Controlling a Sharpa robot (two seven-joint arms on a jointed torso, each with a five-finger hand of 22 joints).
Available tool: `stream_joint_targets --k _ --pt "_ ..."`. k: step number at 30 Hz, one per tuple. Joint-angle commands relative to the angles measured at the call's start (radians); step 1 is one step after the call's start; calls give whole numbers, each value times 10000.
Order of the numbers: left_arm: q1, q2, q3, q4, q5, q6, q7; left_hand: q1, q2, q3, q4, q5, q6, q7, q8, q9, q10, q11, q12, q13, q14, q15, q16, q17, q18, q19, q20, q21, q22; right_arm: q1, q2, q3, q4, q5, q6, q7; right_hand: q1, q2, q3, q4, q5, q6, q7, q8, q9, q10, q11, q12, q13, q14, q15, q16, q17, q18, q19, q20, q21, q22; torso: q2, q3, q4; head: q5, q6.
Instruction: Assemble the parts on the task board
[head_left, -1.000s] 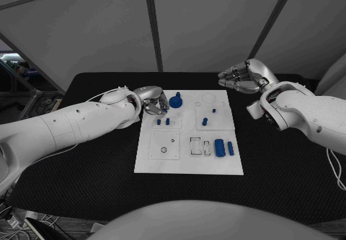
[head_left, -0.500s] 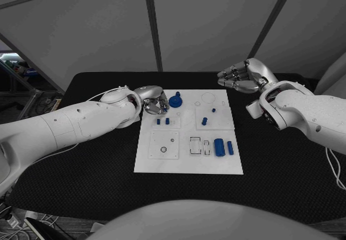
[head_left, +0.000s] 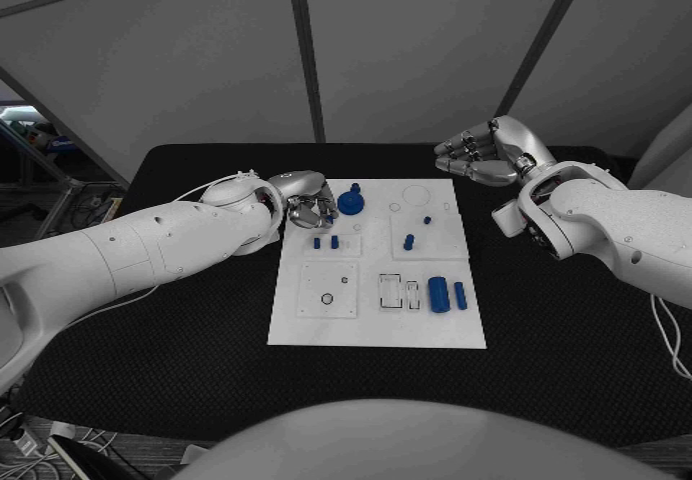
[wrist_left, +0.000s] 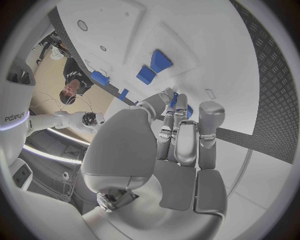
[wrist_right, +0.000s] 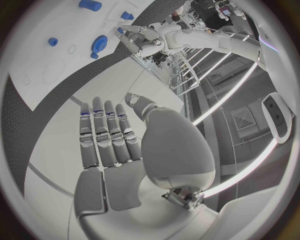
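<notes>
Just past the left hand's (head_left: 306, 208) fingertips (wrist_left: 178, 102) stood a blue gear-shaped part (head_left: 351, 200), on the far left part of the white task board (head_left: 378, 330). Touched that part with the fingertips, or nearly so; could not tell whether gripped or only brushed. Kept those fingers side by side and bent a little toward the part. Beside the same fingers, a bit nearer the robot, stood two small blue pegs (head_left: 326, 242). Farther off lay a blue pin (head_left: 410, 241), and well apart lay two bigger blue cylinders (head_left: 449, 296) next to a slot.

Off the board's far right corner hung the right hand (head_left: 483, 156), above the black table (head_left: 173, 350). Held nothing, fingers (wrist_right: 103, 135) partly bent and close together.
</notes>
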Motion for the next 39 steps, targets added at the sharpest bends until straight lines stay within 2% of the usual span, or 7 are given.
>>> stream_joint_targets --k 1,24,39 --pt "-14 30 -15 -12 7 182 -14 -123 -40 -16 -25 -2 57 -39 21 0 80 -24 -63 14 -22 -5 -28 -35 -641 -55 29 -78 -14 16 7 7 14 -12 25 52 0 -55 54 -2 51 3 75 -37 -8 -68 16 3 -13 -35 20 14 -13 66 60 20 -39 3 -2 3 2 -1 -1" --pt "-14 21 -17 -7 7 168 88 -158 -93 -73 -55 -1 19 -68 -8 -33 211 -69 -59 93 -70 -37 -57 -128 -637 -73 4 -82 21 16 -1 7 14 -12 21 49 0 -56 55 -2 51 4 75 -38 -8 -68 16 3 -13 -36 20 14 -14 66 60 21 -40 3 -3 -1 8 24 -1" --pt "-15 -27 -18 28 7 74 138 -421 -343 -267 -34 64 -470 -14 -90 -221 131 -24 -183 218 -161 -7 -103 -310 -628 -146 6 -208 7 16 12 7 -7 -12 25 52 0 -65 69 -9 52 10 74 -48 -11 -77 16 11 -13 -42 20 14 -24 69 61 27 -55 3 0 -2 4 48 -1"
